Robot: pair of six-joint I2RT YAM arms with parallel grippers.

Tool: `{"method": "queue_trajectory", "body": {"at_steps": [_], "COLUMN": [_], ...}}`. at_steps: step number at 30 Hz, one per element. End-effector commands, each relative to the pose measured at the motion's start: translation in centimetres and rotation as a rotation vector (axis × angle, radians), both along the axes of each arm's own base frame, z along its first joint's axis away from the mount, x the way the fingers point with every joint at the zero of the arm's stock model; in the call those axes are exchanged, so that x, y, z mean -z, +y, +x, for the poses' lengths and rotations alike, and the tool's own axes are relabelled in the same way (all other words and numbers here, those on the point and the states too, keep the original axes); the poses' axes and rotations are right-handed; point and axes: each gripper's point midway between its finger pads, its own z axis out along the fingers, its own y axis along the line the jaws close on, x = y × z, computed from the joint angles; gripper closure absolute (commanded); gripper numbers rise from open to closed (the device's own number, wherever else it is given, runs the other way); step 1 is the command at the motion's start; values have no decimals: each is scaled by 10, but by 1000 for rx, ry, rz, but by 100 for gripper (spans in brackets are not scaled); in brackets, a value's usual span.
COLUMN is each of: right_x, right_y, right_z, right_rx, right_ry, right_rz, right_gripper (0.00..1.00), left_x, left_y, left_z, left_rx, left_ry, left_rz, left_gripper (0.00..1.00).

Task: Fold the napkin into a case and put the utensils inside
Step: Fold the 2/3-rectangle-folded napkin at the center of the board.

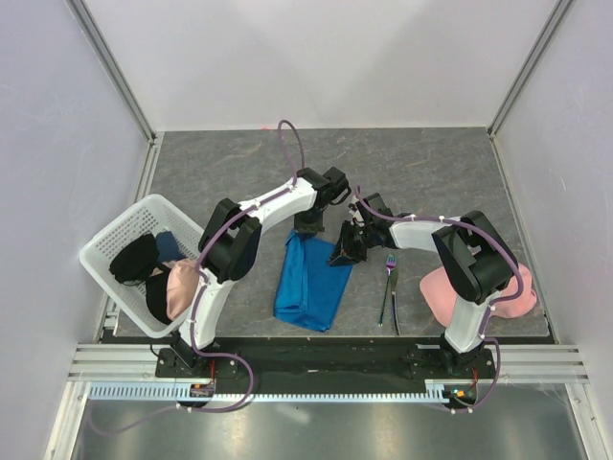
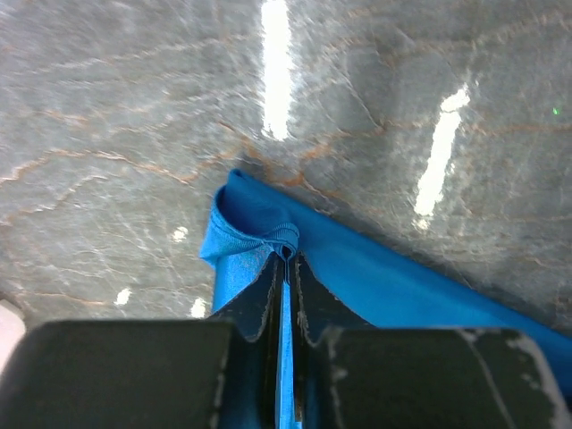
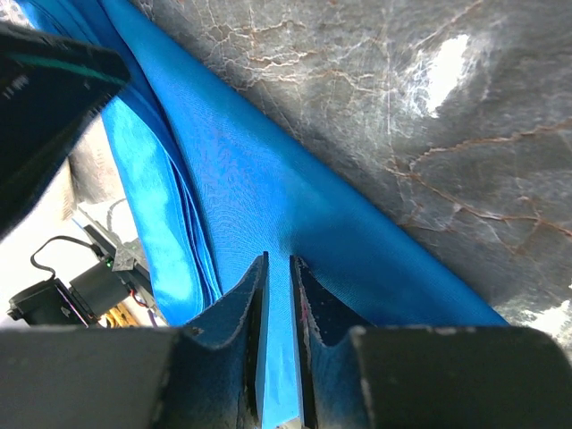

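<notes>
With left gripper pinched shut on the far edge and right gripper over the face of the napkin, lying just left of the utensils: lift evenly, hold that edge taut, lay it square without bunching.

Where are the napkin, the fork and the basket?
napkin point(image 1: 308, 287): top view, middle of the folded blue cloth.
fork point(image 1: 386, 290): top view, mid-handle.
basket point(image 1: 117, 230): top view, left mesh wall.

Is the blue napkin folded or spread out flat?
Folded: the napkin lies as a layered panel, stacked edges visible in the right wrist view. The left pincer pinches an edge; the right pincer is over the cloth.
</notes>
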Motion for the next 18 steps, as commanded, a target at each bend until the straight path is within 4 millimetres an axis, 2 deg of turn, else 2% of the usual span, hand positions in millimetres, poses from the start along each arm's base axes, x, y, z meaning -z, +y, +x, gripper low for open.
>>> {"method": "queue_trajectory", "body": {"at_steps": [1, 3, 7, 15, 18], "right_x": [17, 18, 19, 21, 22], "right_y": [-7, -8, -9, -9, -9], "right_z": [2, 2, 4, 3, 4], "right_rx": [10, 4, 0, -1, 3], "right_ry": [9, 3, -2, 4, 6], "right_rz": [-52, -56, -67, -71, -72], "right_gripper": [78, 78, 78, 79, 79], "left_x": [-18, -24, -22, -41, -39], "left_y": [-14, -19, -25, -36, -38], "left_z": [-15, -19, -30, -35, -39], "left_rx": [76, 100, 117, 121, 114], "left_ry": [36, 40, 83, 52, 63], "left_rz": [-88, -114, -159, -205, -214], "left_gripper": [95, 96, 96, 96, 96]}}
